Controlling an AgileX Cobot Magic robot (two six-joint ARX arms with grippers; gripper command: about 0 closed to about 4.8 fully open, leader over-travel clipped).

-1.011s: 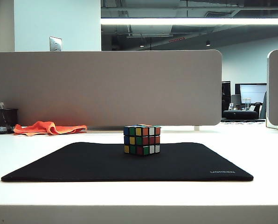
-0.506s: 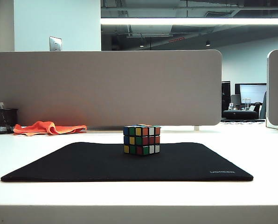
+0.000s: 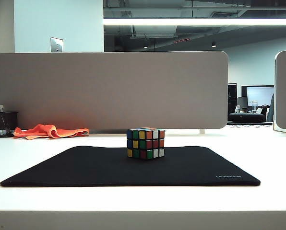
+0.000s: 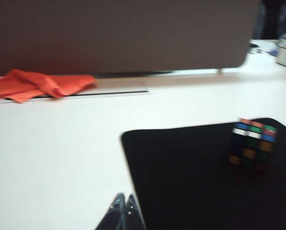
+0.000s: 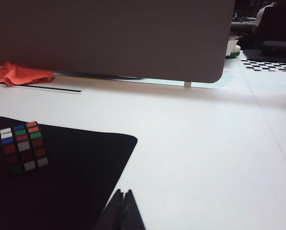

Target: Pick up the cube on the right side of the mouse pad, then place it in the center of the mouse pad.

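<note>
Cube (image 3: pixel 146 143) rests on mouse pad (image 3: pixel 85 167), apart from both closed tools (image 4: pixel 124 211) (image 5: pixel 123 207).

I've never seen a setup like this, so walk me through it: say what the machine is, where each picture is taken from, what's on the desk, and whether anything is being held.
This is a two-armed robot, each arm ending in a two-finger gripper. One picture comes from a fixed camera facing the desk; neither arm appears in it. The other two come from cameras on the wrists. The left gripper shows as closed fingertips beside one edge of the mouse pad; the right gripper is closed too, at the opposite edge. Neither holds anything. The cube sits alone near the pad's middle. By the grey divider at the back lie an orange cloth and a black pen cup.
</note>
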